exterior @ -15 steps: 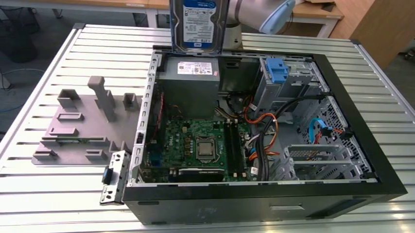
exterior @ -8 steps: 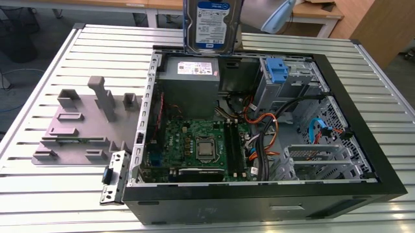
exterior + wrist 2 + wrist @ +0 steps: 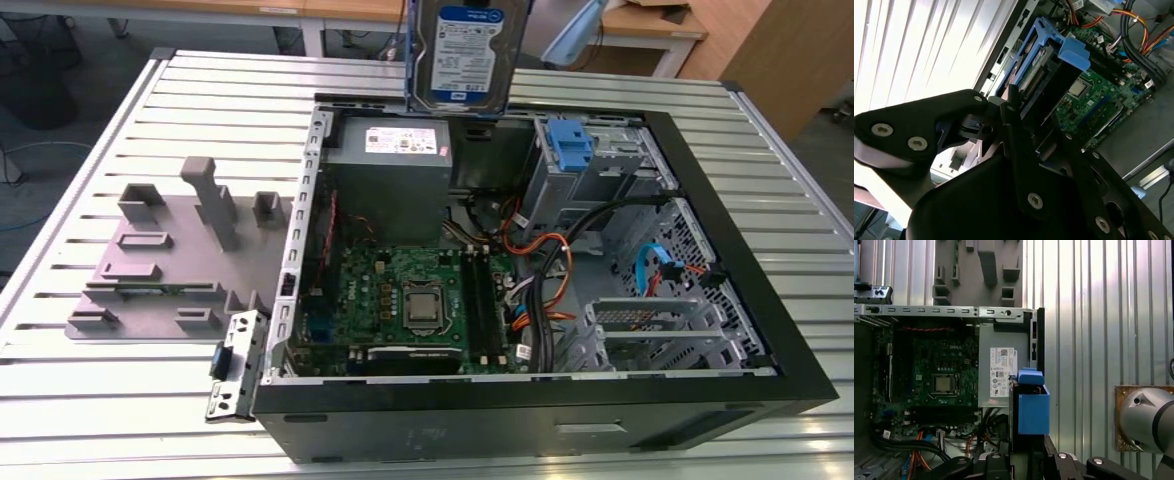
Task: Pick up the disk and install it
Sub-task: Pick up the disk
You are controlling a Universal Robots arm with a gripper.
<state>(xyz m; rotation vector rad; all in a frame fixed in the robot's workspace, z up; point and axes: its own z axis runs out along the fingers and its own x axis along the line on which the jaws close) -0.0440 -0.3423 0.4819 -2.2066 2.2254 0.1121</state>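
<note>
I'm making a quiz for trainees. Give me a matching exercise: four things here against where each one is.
Things:
1 disk
2 power-supply box
3 motherboard
4 grey fixture tray

Places:
A flat on the floor of the case
B on the table, outside the case
C lifted in the air
D in a corner of the case, beside the motherboard

Pairs: 1-C, 2-D, 3-A, 4-B

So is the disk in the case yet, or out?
Out: the disk hangs upright in the air above the open computer case, label facing the exterior view.

Open computer case (motherboard exposed) beside grey fixture.
</note>
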